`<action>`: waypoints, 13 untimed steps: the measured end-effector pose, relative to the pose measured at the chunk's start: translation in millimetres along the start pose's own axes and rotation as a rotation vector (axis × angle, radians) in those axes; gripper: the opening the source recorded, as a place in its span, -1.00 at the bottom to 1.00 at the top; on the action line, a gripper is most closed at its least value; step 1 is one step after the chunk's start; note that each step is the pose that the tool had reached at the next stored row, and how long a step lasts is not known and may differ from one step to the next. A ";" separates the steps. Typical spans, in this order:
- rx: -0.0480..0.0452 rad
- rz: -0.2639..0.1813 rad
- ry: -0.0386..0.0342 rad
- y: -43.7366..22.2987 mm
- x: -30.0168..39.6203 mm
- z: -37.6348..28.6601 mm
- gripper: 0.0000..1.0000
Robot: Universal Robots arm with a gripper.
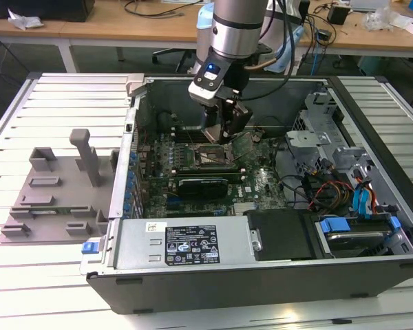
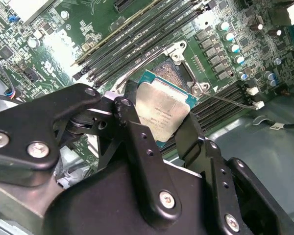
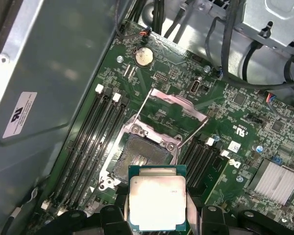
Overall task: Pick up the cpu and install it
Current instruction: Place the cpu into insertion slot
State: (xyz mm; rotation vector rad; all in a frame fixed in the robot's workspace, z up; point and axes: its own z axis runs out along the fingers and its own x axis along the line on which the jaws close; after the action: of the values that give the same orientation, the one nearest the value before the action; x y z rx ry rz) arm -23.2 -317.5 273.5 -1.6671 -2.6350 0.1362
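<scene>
Fingers (image 2: 137, 142) clenched on cpu (image 3: 157, 201) by its edges, upper middle of exterior view, close above open socket (image 3: 144, 155), not seated. Worry: goes down skewed or off-corner, probably bent socket pins. Grip slips, chip drops onto motherboard (image 3: 220, 112).

One cpu (image 3: 157, 203), one socket (image 3: 143, 156).

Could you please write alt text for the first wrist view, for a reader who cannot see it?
The gripper holds the cpu, silvery plate facing the camera, above a green motherboard, close to the open socket with its metal frame raised. Memory slots flank the socket.
</scene>
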 end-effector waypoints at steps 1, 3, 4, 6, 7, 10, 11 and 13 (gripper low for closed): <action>0.0004 0.011 0.0008 0.0 0.0 0.0 0.09; 0.0010 0.032 0.0025 0.0 0.0 0.1 0.09; 0.0015 0.045 0.0035 0.0 0.0 0.1 0.09; 0.0022 0.069 0.0056 0.0 0.0 0.2 0.09; 0.0025 0.079 0.0065 0.0 0.0 0.2 0.09; 0.0036 0.113 0.0090 0.0 0.0 0.3 0.09; 0.0042 0.131 0.0105 0.0 0.0 0.3 0.09; 0.0051 0.161 0.0131 0.0 0.0 0.3 0.09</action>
State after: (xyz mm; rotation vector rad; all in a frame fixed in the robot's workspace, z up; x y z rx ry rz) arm -23.2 -317.5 273.1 -1.8709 -2.4862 0.1339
